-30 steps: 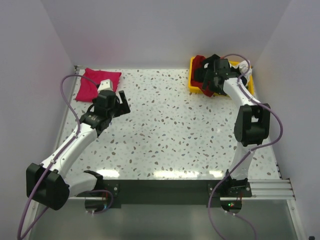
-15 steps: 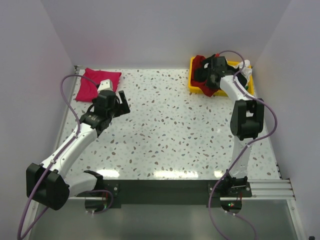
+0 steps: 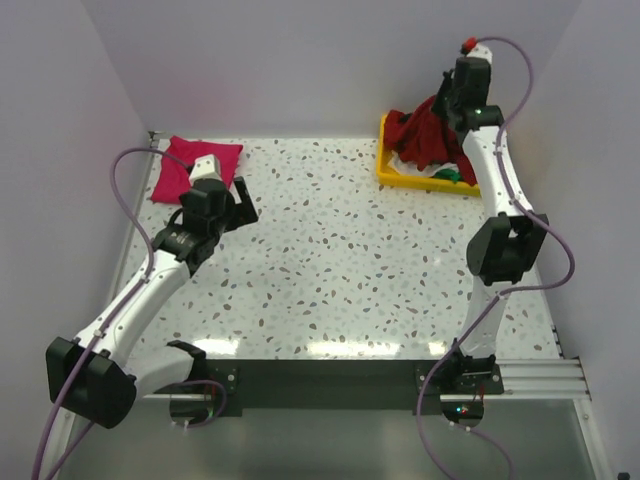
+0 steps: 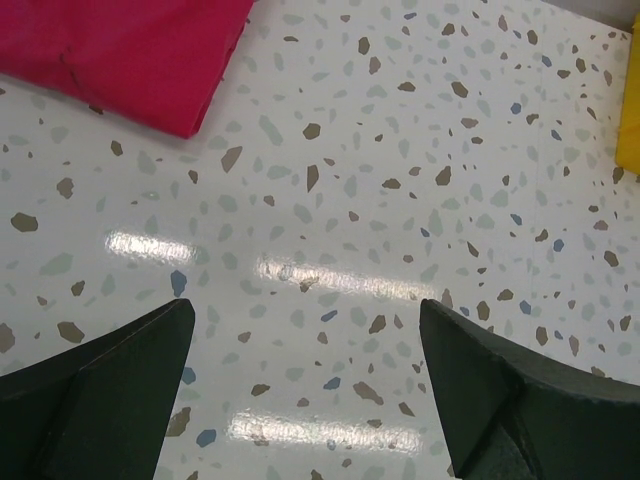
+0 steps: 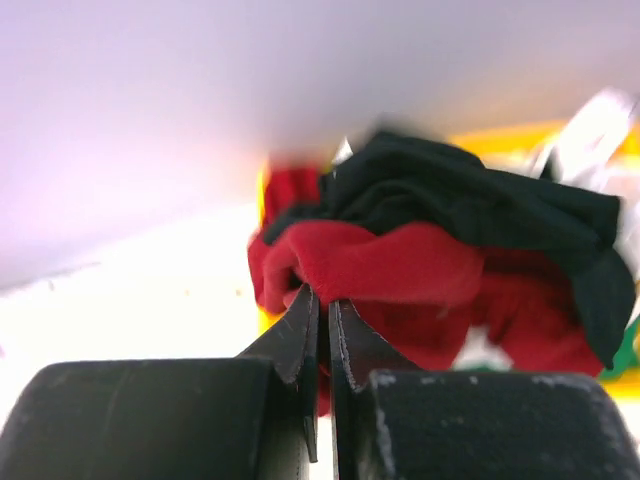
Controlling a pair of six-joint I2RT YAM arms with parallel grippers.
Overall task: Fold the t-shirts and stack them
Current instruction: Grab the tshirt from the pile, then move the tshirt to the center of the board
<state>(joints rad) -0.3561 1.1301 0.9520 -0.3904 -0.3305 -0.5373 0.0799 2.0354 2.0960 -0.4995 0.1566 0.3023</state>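
The left gripper (image 4: 307,310) hangs over the speckled table (image 3: 340,260), jaws wide apart, holding nothing. Beyond it the folded magenta-pink t-shirt (image 3: 180,165) lies flat in the far left corner, its near edge hidden by the wrist. Farthest off, high above the yellow tray (image 3: 395,178), the right gripper (image 5: 322,300) is pinched almost closed on the dark red t-shirt (image 3: 425,135). The shirt slants down into the tray, so bunched that collar and sleeves cannot be made out. It hides part of the tray's contents. A black t-shirt (image 5: 470,200) clings to it.

Bright even light, tabletop glare, blurred right-wrist view
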